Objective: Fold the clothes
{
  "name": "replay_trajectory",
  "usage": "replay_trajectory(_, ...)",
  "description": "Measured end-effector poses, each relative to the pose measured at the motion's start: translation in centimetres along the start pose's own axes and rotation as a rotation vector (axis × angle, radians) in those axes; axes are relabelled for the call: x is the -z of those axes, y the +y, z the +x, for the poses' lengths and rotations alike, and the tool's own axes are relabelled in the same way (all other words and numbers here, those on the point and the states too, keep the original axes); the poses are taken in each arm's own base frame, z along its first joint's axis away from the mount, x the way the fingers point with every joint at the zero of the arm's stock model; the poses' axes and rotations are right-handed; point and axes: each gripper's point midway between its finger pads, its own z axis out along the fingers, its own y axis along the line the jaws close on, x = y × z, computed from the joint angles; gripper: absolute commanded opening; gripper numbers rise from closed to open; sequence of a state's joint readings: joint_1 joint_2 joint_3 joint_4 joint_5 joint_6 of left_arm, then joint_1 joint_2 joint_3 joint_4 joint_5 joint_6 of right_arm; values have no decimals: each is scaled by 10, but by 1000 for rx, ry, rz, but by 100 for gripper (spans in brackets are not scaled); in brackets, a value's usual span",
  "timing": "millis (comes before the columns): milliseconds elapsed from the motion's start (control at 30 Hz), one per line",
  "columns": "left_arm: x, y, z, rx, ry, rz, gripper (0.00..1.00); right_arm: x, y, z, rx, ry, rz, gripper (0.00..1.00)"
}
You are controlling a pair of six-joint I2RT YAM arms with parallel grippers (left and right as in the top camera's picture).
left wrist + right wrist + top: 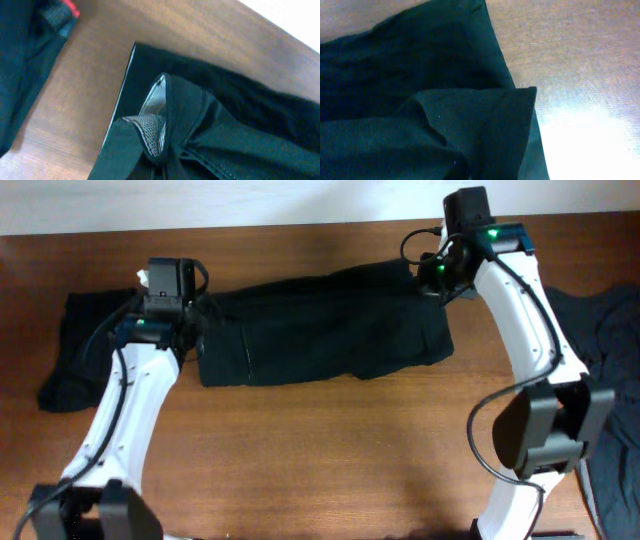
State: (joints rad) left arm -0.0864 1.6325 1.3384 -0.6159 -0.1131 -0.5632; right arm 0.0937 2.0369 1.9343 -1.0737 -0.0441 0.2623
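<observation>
Wide black shorts (pixel 320 325) lie spread across the middle of the wooden table. My left gripper (pixel 192 320) is at their left end. In the left wrist view the shorts (pixel 240 125) are bunched and drawn up into the jaws, with pale mesh lining (pixel 152 120) showing. My right gripper (pixel 433 278) is at their far right corner. In the right wrist view a corner of the shorts (pixel 480 125) is folded over and pulled toward the jaws. The fingers of both grippers are hidden by cloth.
A second dark garment (pixel 75 350) lies crumpled at the left edge, under my left arm; its small red tag (pixel 71 7) shows in the left wrist view. Another dark garment (pixel 612 320) lies at the right edge. Bare wood (pixel 330 450) fills the front.
</observation>
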Motion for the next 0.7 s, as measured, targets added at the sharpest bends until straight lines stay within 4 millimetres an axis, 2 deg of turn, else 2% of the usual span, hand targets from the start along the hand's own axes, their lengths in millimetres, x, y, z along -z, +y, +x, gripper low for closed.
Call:
replay_trajectory(167, -24, -5, -8, 4, -38, 5, 1, -20, 2, -11, 1, -29, -5, 4)
replay_trajectory(467, -86, -6, -1, 0, -38, -13, 8, -65, 6, -22, 7, -47, -12, 11)
replay_trajectory(533, -99, -5, 2, 0, -37, -18, 13, -78, 8, -22, 6, -45, -14, 24)
replay_trajectory(567, -108, -4, 3, -2, -40, -19, 21, -85, 10, -22, 7, -44, -15, 31)
replay_trajectory(600, -114, -4, 4, -5, -43, -20, 28, -92, 12, -22, 11, -45, -16, 47)
replay_trajectory(633, -121, -3, 4, -5, -49, -20, 38, -99, 14, -22, 16, -47, -17, 71)
replay_trajectory(667, -125, -4, 4, -7, -55, -18, 49, -106, 16, -22, 24, -49, -18, 82)
replay_trajectory(700, -129, -3, 4, -14, -58, -20, 59, -111, 18, -22, 28, -49, -20, 89)
